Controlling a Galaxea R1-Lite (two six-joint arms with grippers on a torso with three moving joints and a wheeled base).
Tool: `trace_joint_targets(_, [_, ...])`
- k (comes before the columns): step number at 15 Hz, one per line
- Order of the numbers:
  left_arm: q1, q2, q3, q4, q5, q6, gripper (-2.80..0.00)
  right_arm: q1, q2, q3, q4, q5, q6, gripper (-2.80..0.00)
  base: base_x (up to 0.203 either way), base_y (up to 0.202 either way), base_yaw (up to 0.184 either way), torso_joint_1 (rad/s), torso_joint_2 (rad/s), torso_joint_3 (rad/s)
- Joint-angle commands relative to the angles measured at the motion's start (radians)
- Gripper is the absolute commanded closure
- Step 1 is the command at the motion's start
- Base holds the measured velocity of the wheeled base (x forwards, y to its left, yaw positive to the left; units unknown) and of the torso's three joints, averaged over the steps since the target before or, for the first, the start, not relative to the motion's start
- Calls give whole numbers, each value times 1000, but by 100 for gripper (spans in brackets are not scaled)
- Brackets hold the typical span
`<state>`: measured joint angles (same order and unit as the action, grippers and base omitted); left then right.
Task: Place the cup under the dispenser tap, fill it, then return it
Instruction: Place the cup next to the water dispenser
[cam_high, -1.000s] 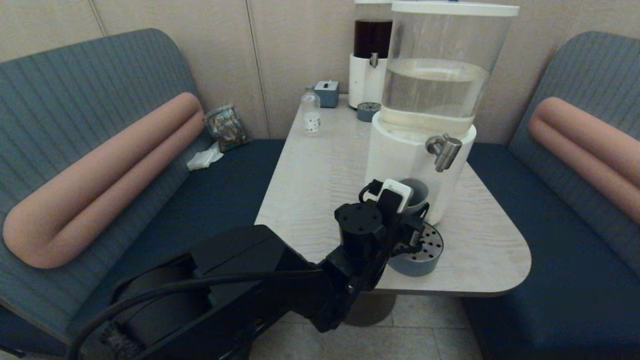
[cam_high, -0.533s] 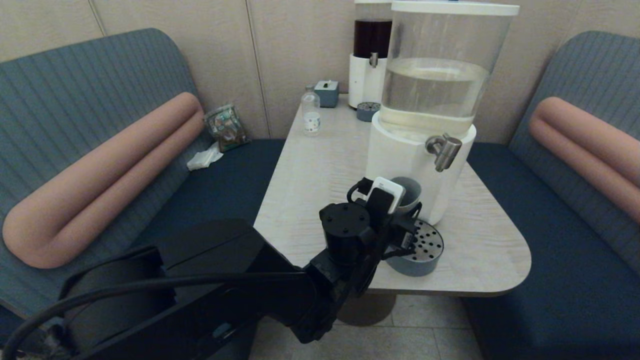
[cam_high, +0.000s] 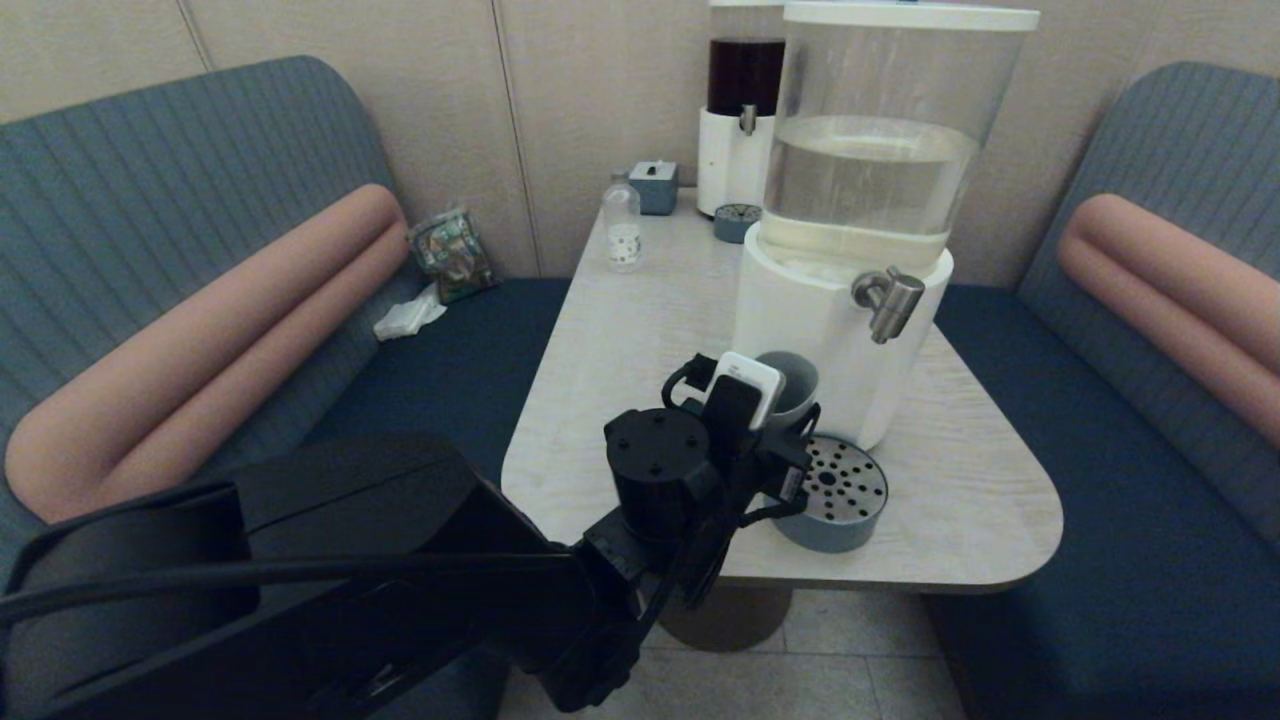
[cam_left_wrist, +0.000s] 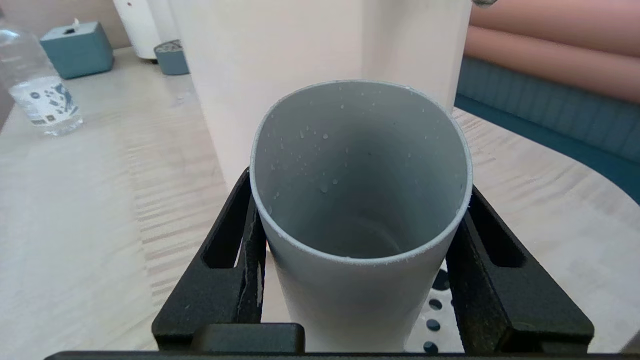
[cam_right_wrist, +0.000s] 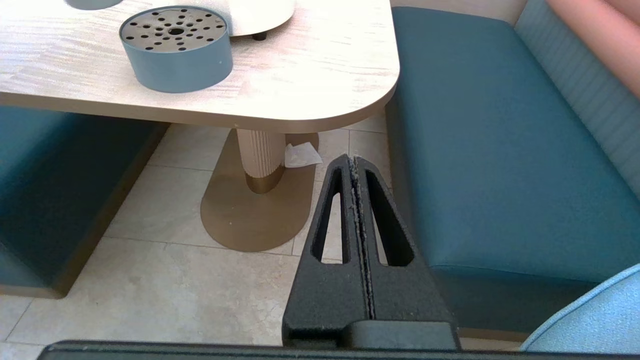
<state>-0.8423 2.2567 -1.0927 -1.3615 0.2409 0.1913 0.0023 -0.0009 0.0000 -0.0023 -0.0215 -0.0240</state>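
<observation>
Cup (cam_left_wrist: 360, 210) has shifted left, clamped in left claw (cam_left_wrist: 357, 250).

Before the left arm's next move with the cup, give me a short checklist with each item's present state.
1. Left pincer shut on the cup, a finger on each side: ok.
2. Cup upright: ok.
3. Cup filled: ok; some water shows low in the cup.
4. Cup under the dispenser tap: not ok; it sits left of and below it.
5. Perforated tray uncovered: ok.
6. Right pincer shut, parked off the table: ok.
</observation>
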Motion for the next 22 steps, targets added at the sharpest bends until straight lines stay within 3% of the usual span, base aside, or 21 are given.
trace_joint_targets(1, [2, -23, 30, -12, 1, 1, 0, -1, 1, 0, -1, 0, -1, 0, 0, 0, 0, 0, 0, 0])
trace_joint_targets(8, [74, -27, 118, -97, 18, 17, 0, 0, 1, 0, -1, 0, -1, 0, 0, 0, 0, 0, 0, 0])
trace_joint_targets(17, [233, 61, 85, -152, 9, 10, 0, 0, 1, 0, -1, 0, -1, 0, 0, 0, 0, 0, 0, 0])
trace_joint_targets(22, [279, 91, 73, -144, 7, 10, 0, -1, 1, 0, -1, 0, -1, 0, 0, 0, 0, 0, 0, 0])
